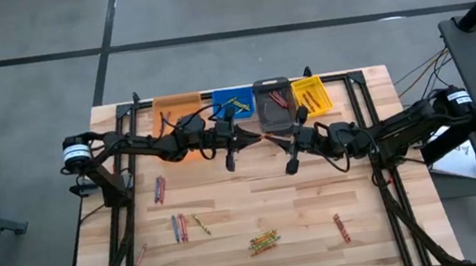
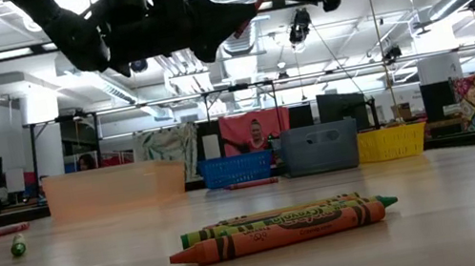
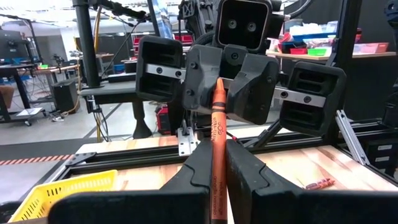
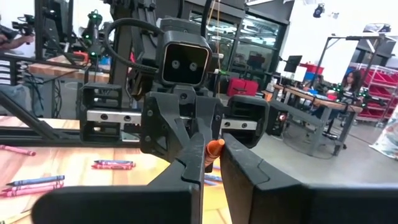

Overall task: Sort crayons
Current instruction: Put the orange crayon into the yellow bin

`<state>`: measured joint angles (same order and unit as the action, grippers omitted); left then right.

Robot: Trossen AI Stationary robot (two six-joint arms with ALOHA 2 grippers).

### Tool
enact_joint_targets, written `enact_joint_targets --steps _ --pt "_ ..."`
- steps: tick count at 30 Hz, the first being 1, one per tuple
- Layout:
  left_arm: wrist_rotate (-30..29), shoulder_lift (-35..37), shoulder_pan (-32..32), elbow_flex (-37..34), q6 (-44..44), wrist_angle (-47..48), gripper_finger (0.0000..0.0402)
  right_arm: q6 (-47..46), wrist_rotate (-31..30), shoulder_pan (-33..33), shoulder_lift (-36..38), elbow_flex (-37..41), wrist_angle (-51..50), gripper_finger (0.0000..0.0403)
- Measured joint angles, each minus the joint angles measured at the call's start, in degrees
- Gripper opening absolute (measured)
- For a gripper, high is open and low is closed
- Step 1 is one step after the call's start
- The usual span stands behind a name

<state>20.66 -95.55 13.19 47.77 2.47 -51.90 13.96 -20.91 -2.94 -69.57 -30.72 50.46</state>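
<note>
We see both dark arms meet above the middle of the pale wooden worktop (image 1: 257,205), just in front of the row of bins at its far edge. The left gripper (image 3: 219,180) is clamped tight on an orange wax crayon (image 3: 218,149) that stands up between its fingers. The right gripper (image 4: 209,165) faces it, and in the right wrist view the orange tip sits between its fingers, which are narrowly parted; we cannot tell whether they press it.

Along the far edge stand a pale orange plastic bin (image 1: 177,110), a blue plastic bin (image 1: 233,104), a grey plastic bin (image 1: 273,100) and a yellow plastic bin (image 1: 310,93), side by side.

Loose crayons lie scattered on the near half: a red and blue pair (image 1: 159,190) toward the left edge, a small group (image 1: 180,227) nearer the front, a green and orange bundle (image 1: 263,239) close to the front edge, one red crayon (image 1: 340,227) toward the right and another (image 1: 140,256) by the left frame. Bare wood lies between these groups.
</note>
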Motion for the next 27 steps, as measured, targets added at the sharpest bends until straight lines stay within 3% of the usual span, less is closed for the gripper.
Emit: enact_joint_targets --steps 7,23,27 --pt "0.0 0.0 0.0 0.0 -0.6 0.0 0.0011 -0.5 0.3 0.0 0.0 0.0 0.0 0.0027" --pt "-0.2 0.0 0.0 0.1 -0.5 3.0 0.0131 -0.4 -0.2 0.0 0.1 0.0 0.0 0.0025" --pt "-0.4 0.1 0.9 0.1 -0.5 6.0 0.0153 -0.5 -3.5 0.0 0.9 0.0 -0.9 0.0025"
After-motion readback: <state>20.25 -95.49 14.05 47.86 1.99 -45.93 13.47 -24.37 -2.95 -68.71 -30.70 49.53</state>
